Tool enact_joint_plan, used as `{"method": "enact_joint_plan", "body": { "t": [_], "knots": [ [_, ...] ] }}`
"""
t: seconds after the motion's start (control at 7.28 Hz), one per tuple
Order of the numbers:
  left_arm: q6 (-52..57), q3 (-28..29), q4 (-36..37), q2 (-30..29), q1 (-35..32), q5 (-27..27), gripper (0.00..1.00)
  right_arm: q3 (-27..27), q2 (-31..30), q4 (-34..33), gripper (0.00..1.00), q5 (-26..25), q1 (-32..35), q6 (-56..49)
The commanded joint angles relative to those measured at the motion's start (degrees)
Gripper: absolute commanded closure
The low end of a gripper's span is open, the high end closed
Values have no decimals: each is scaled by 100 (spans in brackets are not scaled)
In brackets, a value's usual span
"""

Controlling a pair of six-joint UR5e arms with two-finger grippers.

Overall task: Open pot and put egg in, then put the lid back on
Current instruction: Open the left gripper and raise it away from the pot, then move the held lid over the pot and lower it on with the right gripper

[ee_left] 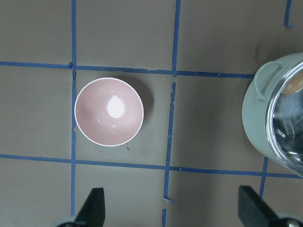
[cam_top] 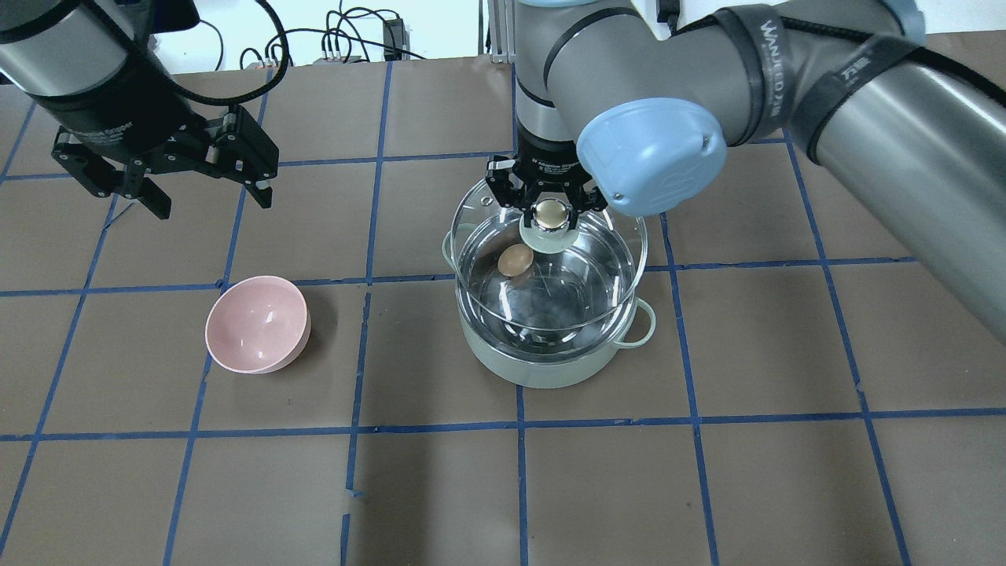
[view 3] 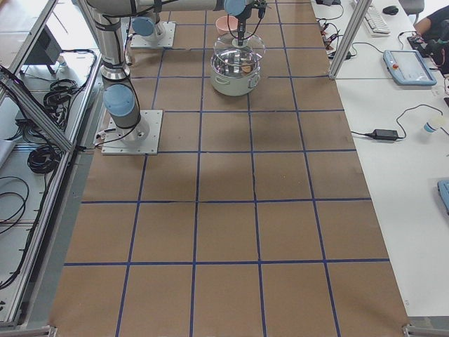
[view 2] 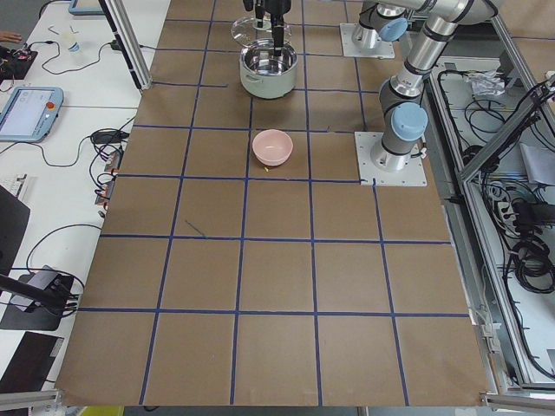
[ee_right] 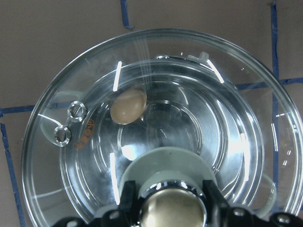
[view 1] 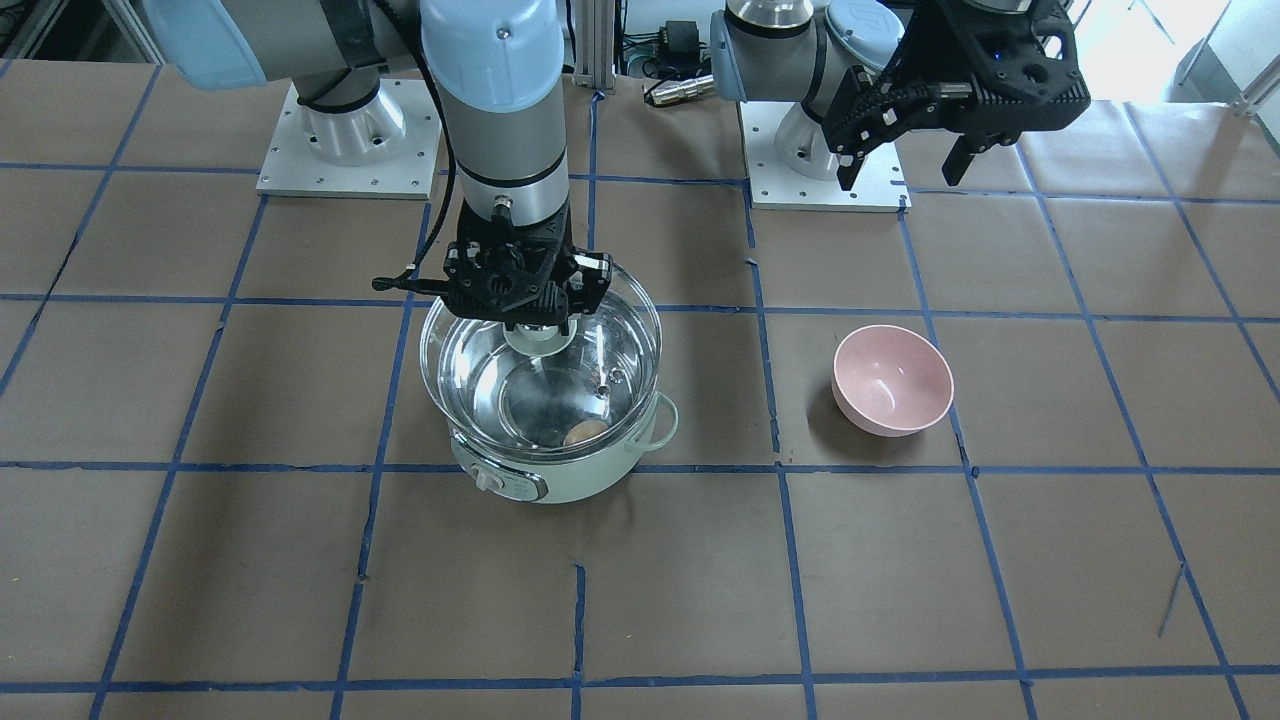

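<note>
Right arm reaches in over the pot (cam_top: 542, 365), wrist straight down. We see the right gripper (ee_right: 170, 203) clamped narrow on the gold knob (cam_top: 552, 212) of the lid (cam_top: 585, 275). The lid hangs above the pot, not seated, and sits off-centre toward the robot's base. The egg (cam_top: 515, 260) lies inside the pot on the steel floor. Left arm is raised near the pink bowl (cam_top: 257, 324), wrist down. The left gripper (cam_top: 212, 200) has its 2 fingers spread wide and is empty. White lettering on the right arm's black straps (cam_top: 774, 55) is partly readable.
</note>
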Motion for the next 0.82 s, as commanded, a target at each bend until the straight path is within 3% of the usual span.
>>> {"method": "enact_joint_plan", "body": {
  "t": [0.0,0.69],
  "knots": [
    [331,-189,14,-16,64,-15,0,2,199,-96,56,-66,76,-67],
    [738,-242,558,-42,108,20,0,220,261,-183,56,-39,85,-31]
  ]
}}
